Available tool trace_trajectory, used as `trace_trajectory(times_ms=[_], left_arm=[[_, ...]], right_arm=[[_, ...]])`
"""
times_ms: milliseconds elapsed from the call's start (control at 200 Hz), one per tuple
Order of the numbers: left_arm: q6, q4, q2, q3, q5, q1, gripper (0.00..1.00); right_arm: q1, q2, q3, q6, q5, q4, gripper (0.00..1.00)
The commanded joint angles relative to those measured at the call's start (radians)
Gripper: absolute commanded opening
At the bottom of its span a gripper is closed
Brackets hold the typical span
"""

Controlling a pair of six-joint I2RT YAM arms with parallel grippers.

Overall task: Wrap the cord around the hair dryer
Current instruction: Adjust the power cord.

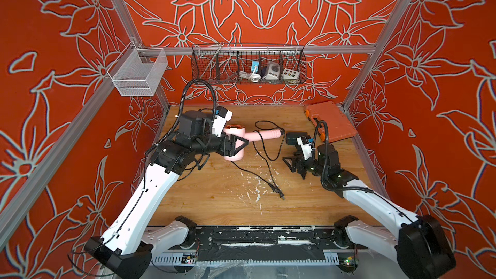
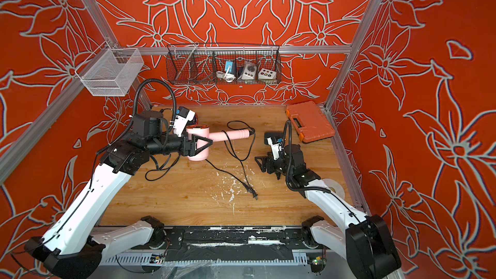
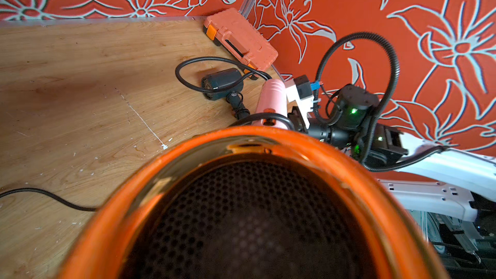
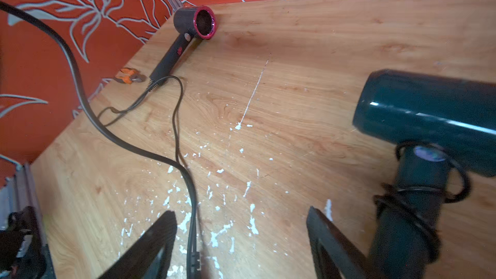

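Surface: wood-grain tabletop (image 1: 214, 205) flecked with white chips, boxed in by red floral walls. Clock directions are read from the top views, with 12 at the back wall.
Pink hair dryer (image 1: 264, 135): at 11 o'clock of the table's middle, with its barrel toward the left arm and its handle pointing to 3 o'clock.
Left gripper (image 1: 243, 142): clamped across the pink barrel.
Cord (image 4: 192, 224): black. It leaves the handle's end, arcs back, crosses the handle twice, then trails toward 5 o'clock to a plug (image 1: 277, 191) on the boards.
Right gripper (image 4: 240, 210): at 3 o'clock, jaws apart, holding nothing. Two black strands run between its fingers, but I cannot tell whether they touch.
In the way: a teal hair dryer (image 4: 429, 114), its own cord wound on its handle, sits at 2 o'clock between the right gripper and the pink handle's tip.
Around:
- an orange tool case (image 1: 331, 120) in the 1 o'clock corner
- a dark hair dryer with a magenta ring (image 4: 193, 21) and orange pliers (image 4: 128, 76) along the 10 o'clock edge
- a black wire basket (image 1: 209, 68) on the back wall
- a white mesh basket (image 1: 137, 76) on the left rail
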Motion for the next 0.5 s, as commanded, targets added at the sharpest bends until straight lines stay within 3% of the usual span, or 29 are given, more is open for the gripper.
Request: trace_trajectory(times_ms=[0, 190, 330, 495], left_arm=[[-0.03, 0.11, -0.017, 0.042, 0.07, 0.014, 0.0], [-0.06, 0.136, -0.016, 0.034, 0.098, 0.021, 0.0], [-0.079, 0.15, -0.02, 0.027, 0.118, 0.024, 0.0], [-0.095, 0.163, -0.021, 0.029, 0.141, 0.027, 0.0]], right_arm=[[0.05, 0.068, -0.028, 0.087, -0.076, 0.267, 0.8], [0.181, 0.212, -0.033, 0.01, -0.087, 0.493, 0.83], [0.232, 0.293, -0.035, -0.029, -0.029, 0.639, 0.85], [0.252, 0.403, -0.001, -0.05, 0.054, 0.751, 0.78]])
